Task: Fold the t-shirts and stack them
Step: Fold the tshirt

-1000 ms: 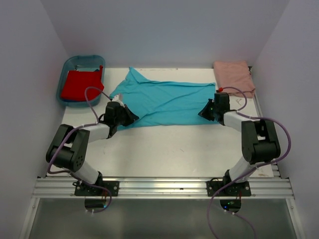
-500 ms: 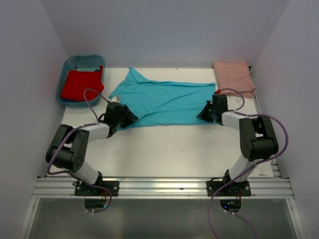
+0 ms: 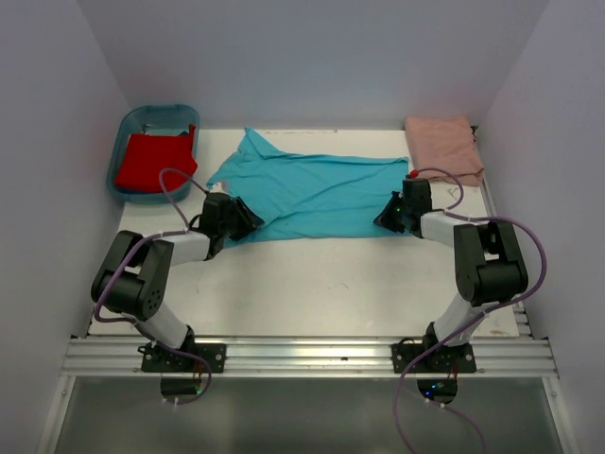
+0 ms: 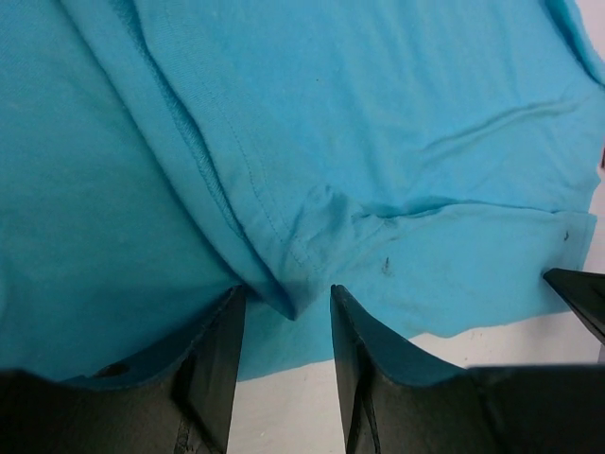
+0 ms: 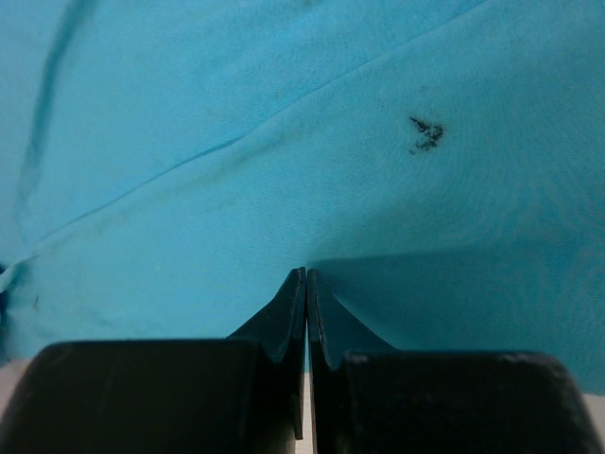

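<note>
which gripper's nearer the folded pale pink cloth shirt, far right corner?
Right. The right gripper sits just short of the pink shirt, at the right end of the turquoise shirt; the left gripper is at its left end, farther off.

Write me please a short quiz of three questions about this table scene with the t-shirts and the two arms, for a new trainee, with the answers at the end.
1. True or false: the red cloth t-shirt lies in the blue plastic tub.
2. Of the left gripper and the right gripper, both at the turquoise cloth t-shirt, which has its jaws apart? A) the left B) the right C) both
3. Fill in: the folded pale salmon-pink cloth t-shirt lies at the far ____ corner of the white table.
Key: 1 true; 2 A; 3 right.
</note>
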Robot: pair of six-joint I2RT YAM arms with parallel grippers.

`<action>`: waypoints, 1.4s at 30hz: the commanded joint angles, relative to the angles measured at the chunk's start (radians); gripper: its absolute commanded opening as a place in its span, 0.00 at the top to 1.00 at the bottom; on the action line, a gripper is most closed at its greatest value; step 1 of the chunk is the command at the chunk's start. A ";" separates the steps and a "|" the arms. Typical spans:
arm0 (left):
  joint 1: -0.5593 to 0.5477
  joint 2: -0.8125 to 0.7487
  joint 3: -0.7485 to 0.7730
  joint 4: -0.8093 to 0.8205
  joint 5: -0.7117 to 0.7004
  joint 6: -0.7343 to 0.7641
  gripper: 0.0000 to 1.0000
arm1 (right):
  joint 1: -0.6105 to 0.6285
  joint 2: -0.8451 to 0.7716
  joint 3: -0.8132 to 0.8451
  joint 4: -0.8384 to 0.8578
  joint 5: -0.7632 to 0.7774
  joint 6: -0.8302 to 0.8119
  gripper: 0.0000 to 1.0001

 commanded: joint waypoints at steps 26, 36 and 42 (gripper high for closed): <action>-0.002 0.008 0.047 -0.020 0.031 -0.052 0.62 | 0.004 0.014 0.013 0.012 0.022 -0.022 1.00; -0.002 0.029 0.050 -0.014 0.045 -0.072 0.61 | 0.004 0.013 0.012 0.011 0.025 -0.022 1.00; -0.002 0.046 0.067 -0.003 0.054 -0.081 0.59 | 0.004 0.013 0.010 0.009 0.026 -0.022 1.00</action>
